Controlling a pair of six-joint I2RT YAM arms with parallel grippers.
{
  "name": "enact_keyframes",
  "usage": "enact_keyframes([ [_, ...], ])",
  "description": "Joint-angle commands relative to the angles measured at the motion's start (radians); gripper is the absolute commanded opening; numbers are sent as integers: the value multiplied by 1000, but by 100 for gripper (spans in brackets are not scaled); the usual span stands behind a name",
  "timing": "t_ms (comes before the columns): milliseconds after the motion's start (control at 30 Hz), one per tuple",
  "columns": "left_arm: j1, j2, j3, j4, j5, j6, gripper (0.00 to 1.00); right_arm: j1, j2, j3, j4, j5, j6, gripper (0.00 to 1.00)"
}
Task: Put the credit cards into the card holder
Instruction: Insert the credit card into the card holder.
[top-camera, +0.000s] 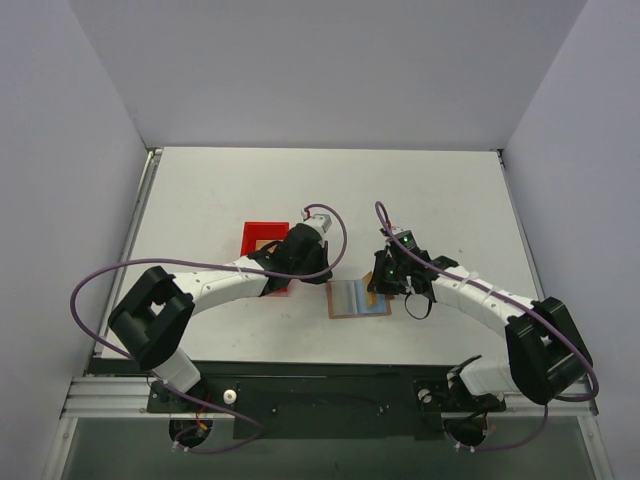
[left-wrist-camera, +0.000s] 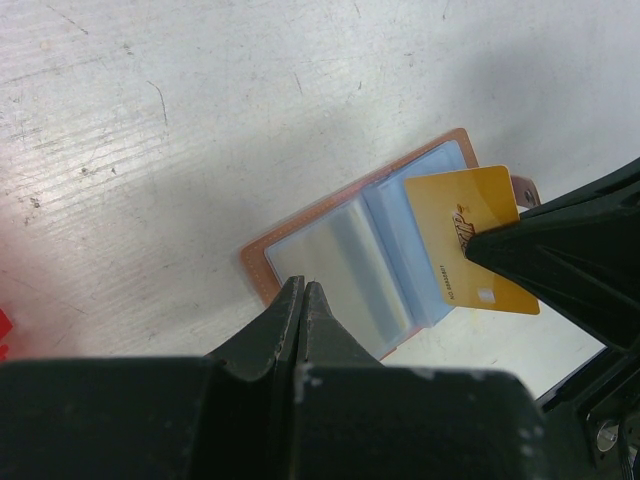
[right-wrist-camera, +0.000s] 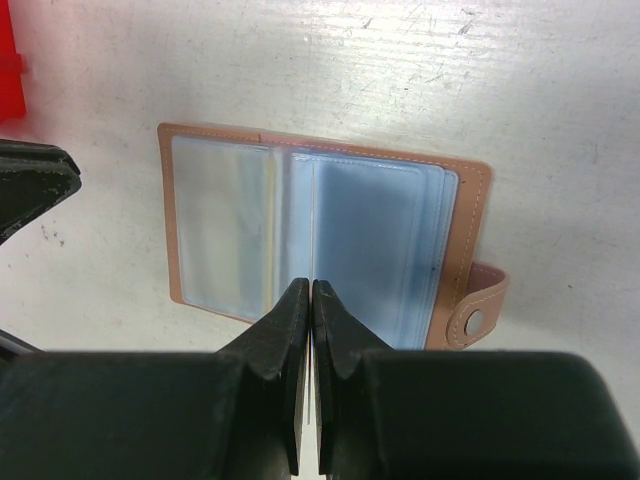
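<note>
My left pincer (left-wrist-camera: 303, 300) pressed together, right pincer (right-wrist-camera: 313, 295) pinching a gold-yellow card (left-wrist-camera: 465, 225); beneath both, open brown leather-like card holder (right-wrist-camera: 230, 230) on scuffed white tabletop (left-wrist-camera: 150, 120), pale walls (top-camera: 300, 70) around.

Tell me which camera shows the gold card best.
Left wrist view: the gold card shows nearly its whole face over the open card holder. Top view gives only a tiny gold sliver; right wrist view shows none clearly.

the left arm (top-camera: 215, 285) arched from 7 o'clock toward the centre, and the left gripper (left-wrist-camera: 304, 290) had its tips pressed together, empty. the right arm (top-camera: 470, 295) reached from 5 o'clock toward 10 o'clock, and the right gripper (right-wrist-camera: 312, 290) pinched a credit card (left-wrist-camera: 470, 235) edge-on.
</note>
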Motion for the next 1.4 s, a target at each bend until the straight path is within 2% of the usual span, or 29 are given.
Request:
enact_keyframes([
  [0, -4, -1, 25, 27, 4, 11, 0, 7, -28, 20, -18, 4, -10, 0],
  [533, -4, 7, 26, 39, 7, 9, 0, 7, -28, 21, -21, 47, -10, 0],
  [800, -4, 68, 40, 92, 46, 8, 0, 4, -7, 18, -1, 34, -3, 0],
  [1367, -2, 105, -83, 128, 53, -11, 0, -2, 25, 14, 25, -32, 9, 0],
])
